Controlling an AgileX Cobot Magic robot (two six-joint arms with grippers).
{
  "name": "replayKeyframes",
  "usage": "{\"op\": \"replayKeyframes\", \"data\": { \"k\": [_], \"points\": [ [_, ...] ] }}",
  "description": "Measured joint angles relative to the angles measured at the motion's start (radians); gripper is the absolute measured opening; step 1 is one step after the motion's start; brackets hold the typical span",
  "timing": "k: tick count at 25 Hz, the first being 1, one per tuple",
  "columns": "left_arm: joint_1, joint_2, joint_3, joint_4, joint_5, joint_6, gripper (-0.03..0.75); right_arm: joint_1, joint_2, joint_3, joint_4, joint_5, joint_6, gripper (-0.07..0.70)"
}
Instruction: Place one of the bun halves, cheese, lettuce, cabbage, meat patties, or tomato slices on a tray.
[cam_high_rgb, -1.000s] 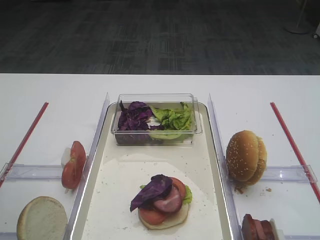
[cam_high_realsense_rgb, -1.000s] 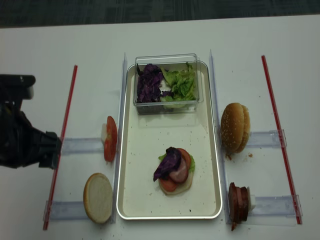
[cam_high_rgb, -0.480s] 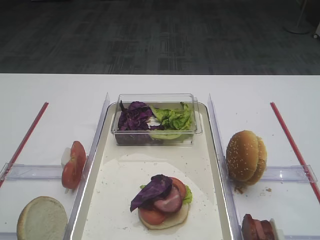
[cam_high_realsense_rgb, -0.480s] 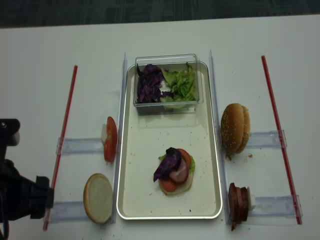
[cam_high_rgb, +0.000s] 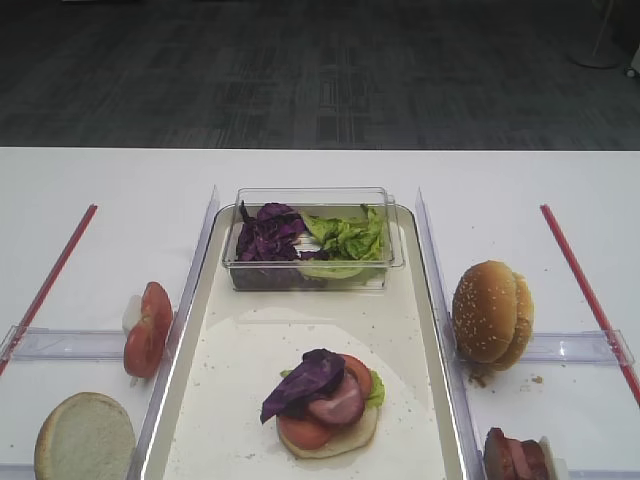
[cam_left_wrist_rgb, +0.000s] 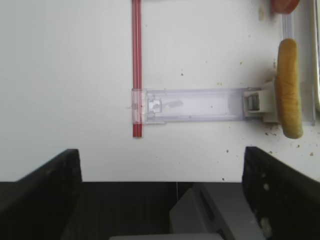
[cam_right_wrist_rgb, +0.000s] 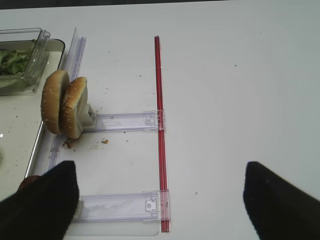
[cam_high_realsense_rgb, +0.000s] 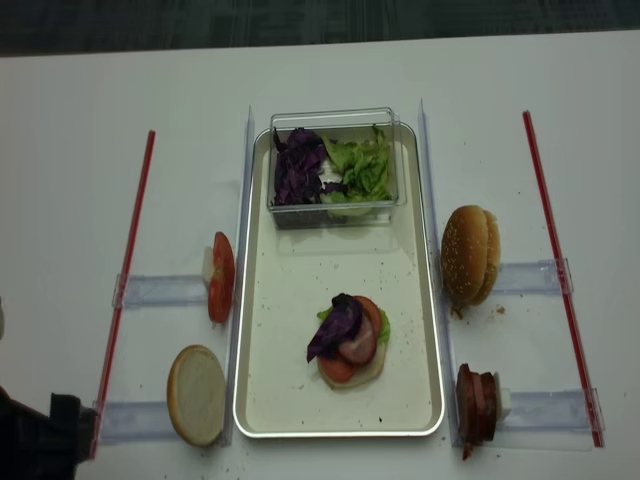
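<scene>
The metal tray (cam_high_realsense_rgb: 340, 432) (cam_high_rgb: 197, 330) holds a stack (cam_high_realsense_rgb: 348, 340) (cam_high_rgb: 322, 400) of bun, tomato, meat and lettuce, topped by a purple cabbage leaf. More cabbage (cam_high_rgb: 266, 235) and lettuce (cam_high_rgb: 350, 238) fill a clear box. Left of the tray stand tomato slices (cam_high_realsense_rgb: 220, 277) and a pale bun half (cam_high_realsense_rgb: 196, 394) (cam_left_wrist_rgb: 289, 87). Right of it are sesame bun halves (cam_high_realsense_rgb: 468, 255) (cam_right_wrist_rgb: 64, 103) and meat patties (cam_high_realsense_rgb: 477, 405). No cheese is in view. My left gripper (cam_left_wrist_rgb: 162, 200) is open and empty over the table's near edge. My right gripper (cam_right_wrist_rgb: 160, 205) is open and empty held back from the racks.
Red strips (cam_high_rgb: 50, 280) (cam_high_rgb: 585, 290) run along both outer sides. Clear plastic racks (cam_high_realsense_rgb: 160, 292) (cam_high_realsense_rgb: 545, 275) lie flat beside the tray. The left arm (cam_high_realsense_rgb: 40, 440) shows at the near left corner. A grey base (cam_left_wrist_rgb: 210, 215) sits below the table edge.
The left arm has drawn back toward the near left corner, almost out of the overhead view. The food and tray have not moved.
</scene>
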Motion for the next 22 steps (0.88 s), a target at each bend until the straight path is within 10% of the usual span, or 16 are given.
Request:
{"op": "replayKeyframes", "data": {
  "k": [22],
  "points": [
    [0.000,-0.545,0.008,-0.020,0.040,0.008,0.599,0.000,0.000,0.000,0.000,0.000,0.000,0.678]
  ]
}}
